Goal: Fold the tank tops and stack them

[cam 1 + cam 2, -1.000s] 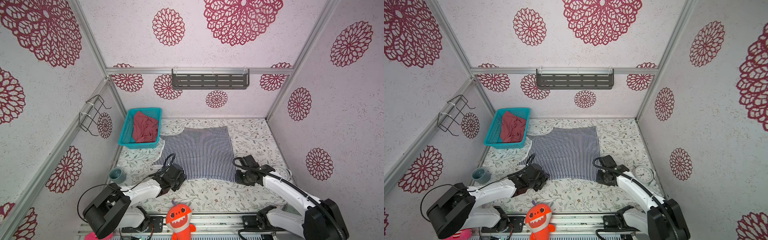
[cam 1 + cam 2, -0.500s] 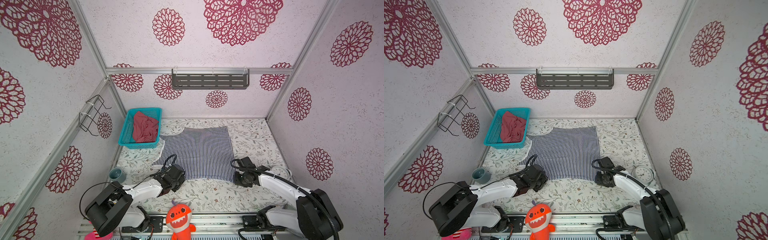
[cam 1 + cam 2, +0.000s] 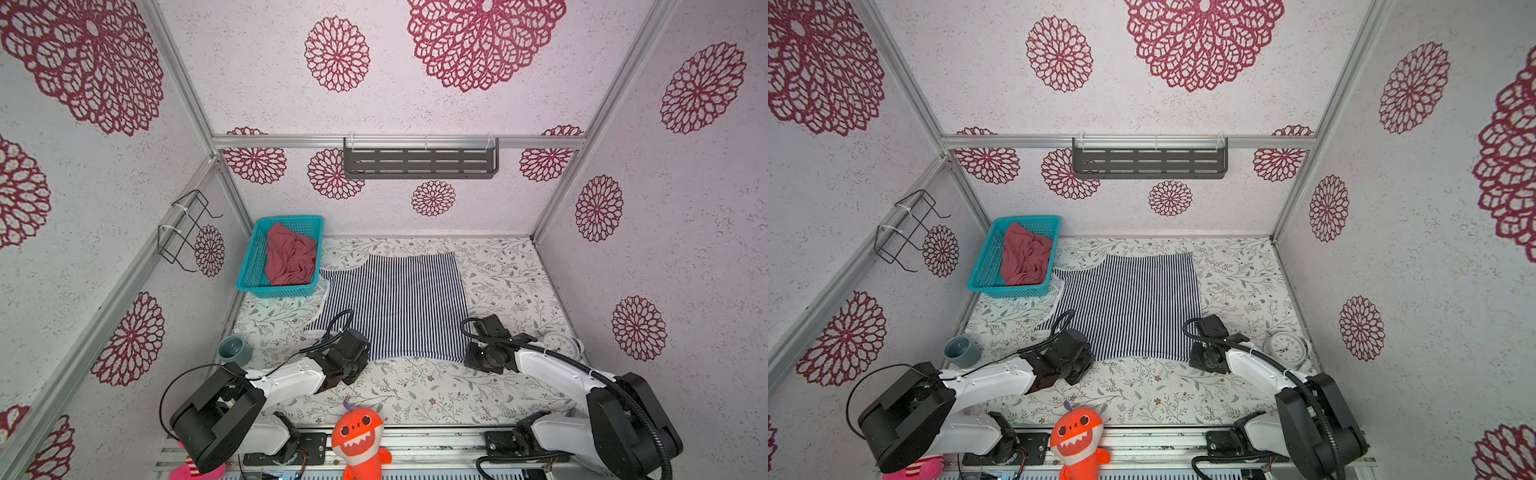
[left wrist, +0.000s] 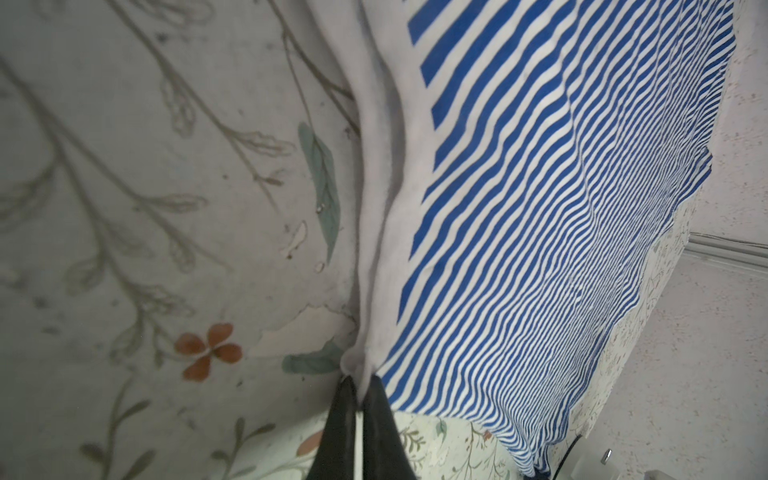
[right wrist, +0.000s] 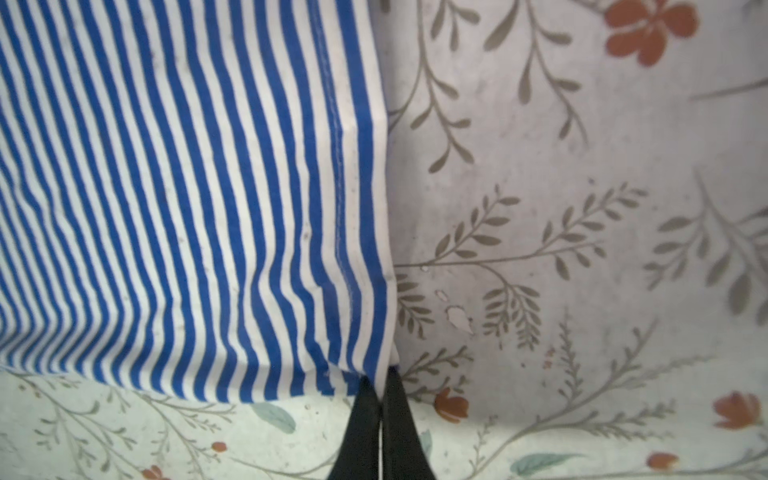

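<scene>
The striped tank top (image 3: 399, 307) (image 3: 1129, 307) lies spread flat on the floral table. My left gripper (image 3: 360, 358) (image 4: 360, 380) is shut on the white-trimmed edge at its near left corner. At the near right corner, my right gripper (image 3: 478, 355) (image 5: 380, 380) is shut on the hem of the striped cloth (image 5: 187, 208). In both top views the wrists hide the fingertips. The dusty rose-red tank top (image 3: 291, 259) (image 3: 1025, 262) lies crumpled in the teal basket (image 3: 282, 291) at the back left.
A grey-blue cup (image 3: 235, 349) stands near the left wall and a white clock (image 3: 563, 345) by the right wall. An orange plush toy (image 3: 359, 436) sits at the front edge. A grey shelf (image 3: 419, 160) and a wire rack (image 3: 187, 224) hang on the walls.
Both grippers have closed on the near corners of the striped tank top. The right wrist has shifted slightly toward the cloth's corner.
</scene>
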Robot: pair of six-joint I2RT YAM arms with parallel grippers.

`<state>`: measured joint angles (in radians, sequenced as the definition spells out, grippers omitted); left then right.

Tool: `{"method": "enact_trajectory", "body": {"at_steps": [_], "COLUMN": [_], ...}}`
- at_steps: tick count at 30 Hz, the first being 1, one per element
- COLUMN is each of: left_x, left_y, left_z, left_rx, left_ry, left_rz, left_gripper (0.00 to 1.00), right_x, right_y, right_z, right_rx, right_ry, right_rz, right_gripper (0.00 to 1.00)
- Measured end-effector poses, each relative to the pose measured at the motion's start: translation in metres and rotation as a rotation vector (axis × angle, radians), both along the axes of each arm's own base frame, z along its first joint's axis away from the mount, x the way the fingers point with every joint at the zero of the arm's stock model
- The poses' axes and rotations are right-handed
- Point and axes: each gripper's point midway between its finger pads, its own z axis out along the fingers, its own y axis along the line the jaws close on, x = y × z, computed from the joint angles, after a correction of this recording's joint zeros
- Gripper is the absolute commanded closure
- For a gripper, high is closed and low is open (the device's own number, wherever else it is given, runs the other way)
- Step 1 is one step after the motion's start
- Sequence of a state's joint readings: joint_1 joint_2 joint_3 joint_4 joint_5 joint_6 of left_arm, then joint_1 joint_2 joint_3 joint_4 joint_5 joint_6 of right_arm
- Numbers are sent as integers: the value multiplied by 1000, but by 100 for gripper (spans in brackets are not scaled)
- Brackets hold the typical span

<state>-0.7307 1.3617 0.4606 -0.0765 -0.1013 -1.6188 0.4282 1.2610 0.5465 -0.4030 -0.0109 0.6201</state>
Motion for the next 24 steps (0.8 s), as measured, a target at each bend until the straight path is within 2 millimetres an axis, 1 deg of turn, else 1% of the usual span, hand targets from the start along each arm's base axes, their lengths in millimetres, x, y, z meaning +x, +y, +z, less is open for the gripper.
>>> {"method": "enact_trajectory", "body": {"at_steps": [4,8,10,12,14,16,19,21,24], "left_x": [-5,-14,-13,-7,-1,6,12,17,23], "left_y": [6,11,13,11,10,10,13,17,23], "left_z": [1,11,25,45,63,79,89,89,83], "left_rx": [28,61,85,101,120,152,203,233,266], "left_ry": [6,7,-5,-36,-65,-87,-93,-87,-63], "left_rz": [5,-10,-26,-41,-61,-91,-127,-147,-184], "left_gripper": [100,100,100,100,100,100,100,100,100], "right_x": [-3,-11,-18,-24,-26,-23,-12,-5,7], "right_y": [-3,-6,-8,-7,-8,-7,-4,-4,-7], "right_z": [4,17,24,32,41,55,74,82,84], "right_rx": [-6,1,10,25,22,15,15,10,-4], "right_ry": [-4,-16,-16,-11,-2,-5,-28,-38,-37], "right_rz": [-2,-2,1,7,11,23,32,33,31], "right_gripper": [100,100,100,100,100,100,100,100,100]}}
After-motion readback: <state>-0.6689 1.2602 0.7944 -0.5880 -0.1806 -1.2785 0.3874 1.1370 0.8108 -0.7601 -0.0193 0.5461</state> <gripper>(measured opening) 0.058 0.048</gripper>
